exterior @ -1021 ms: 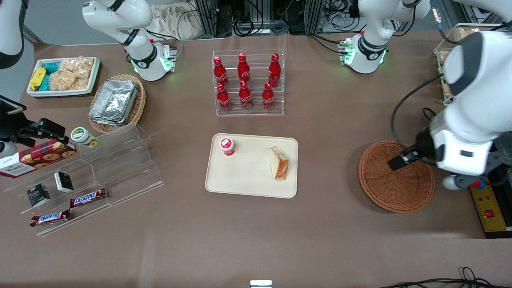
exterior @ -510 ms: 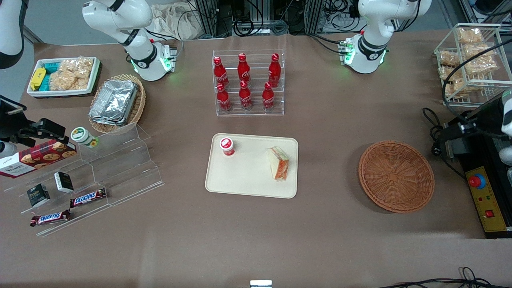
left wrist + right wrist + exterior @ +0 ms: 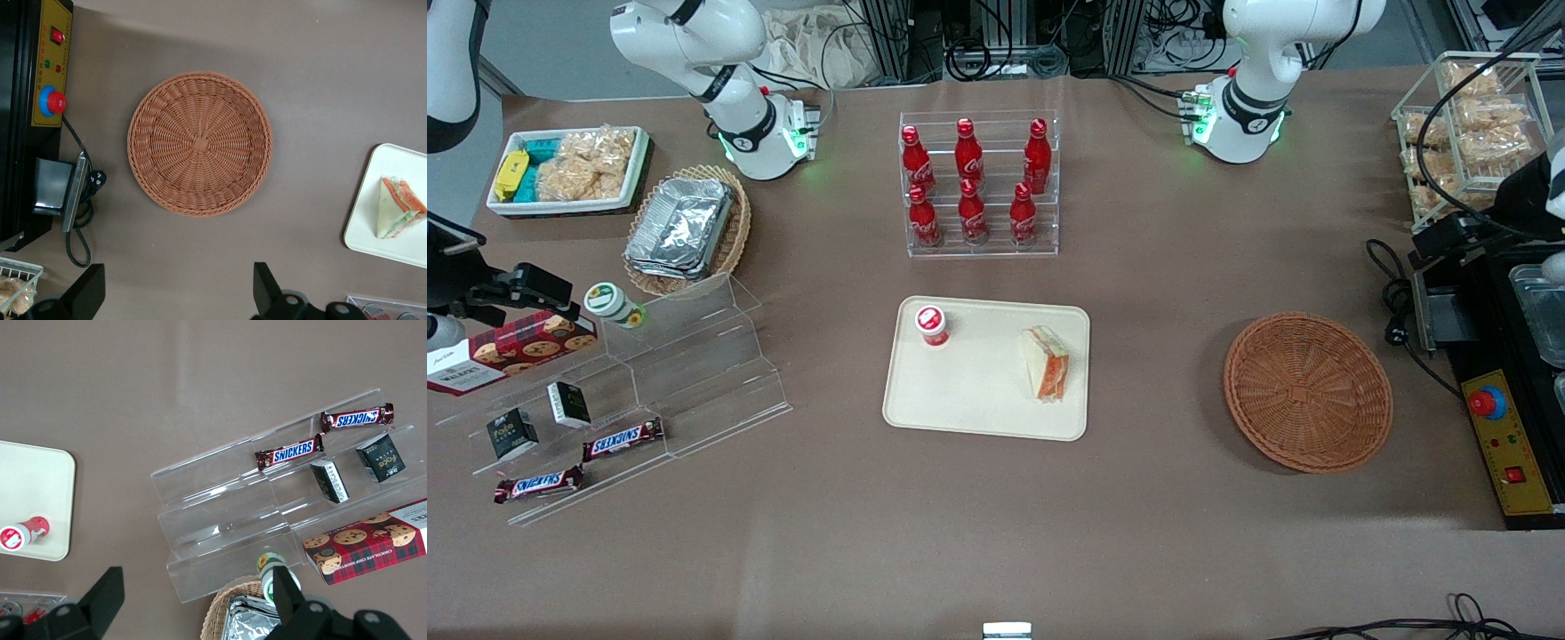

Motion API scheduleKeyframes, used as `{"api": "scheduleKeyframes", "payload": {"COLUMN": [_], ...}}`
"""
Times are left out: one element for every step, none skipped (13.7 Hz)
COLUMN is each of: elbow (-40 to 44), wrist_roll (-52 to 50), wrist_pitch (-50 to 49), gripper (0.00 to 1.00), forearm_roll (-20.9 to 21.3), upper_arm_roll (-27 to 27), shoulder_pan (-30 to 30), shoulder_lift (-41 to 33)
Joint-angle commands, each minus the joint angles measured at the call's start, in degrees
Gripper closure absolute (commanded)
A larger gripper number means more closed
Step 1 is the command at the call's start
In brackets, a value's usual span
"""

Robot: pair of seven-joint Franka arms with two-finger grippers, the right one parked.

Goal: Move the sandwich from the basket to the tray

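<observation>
brown table (image 3: 1165, 293), sandwich (image 3: 1047, 363) on tray (image 3: 978, 391); wrist alone shows pincer (image 3: 179, 293) spread

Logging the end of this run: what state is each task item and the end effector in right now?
sandwich: lying on the tray, released.
tray: flat on the table, holding the sandwich and a red-capped cup.
basket: empty, upright.
end effector: open, holding nothing, raised above the table beside the basket, toward the working arm's end.
</observation>
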Motion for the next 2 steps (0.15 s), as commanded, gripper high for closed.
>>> {"api": "scheduleKeyframes", "payload": {"elbow": [-1.39,-0.96], "wrist_roll": [0.91,0.83], "wrist_pitch": [0.85,-0.11], "gripper": [0.0,0.0], "forearm_roll": [2.97,3.42], "upper_arm_roll": [-1.46,-2.24], "shoulder_pan": [0.5,0.5], "shoulder_lift": [-0.71,-0.61]}}
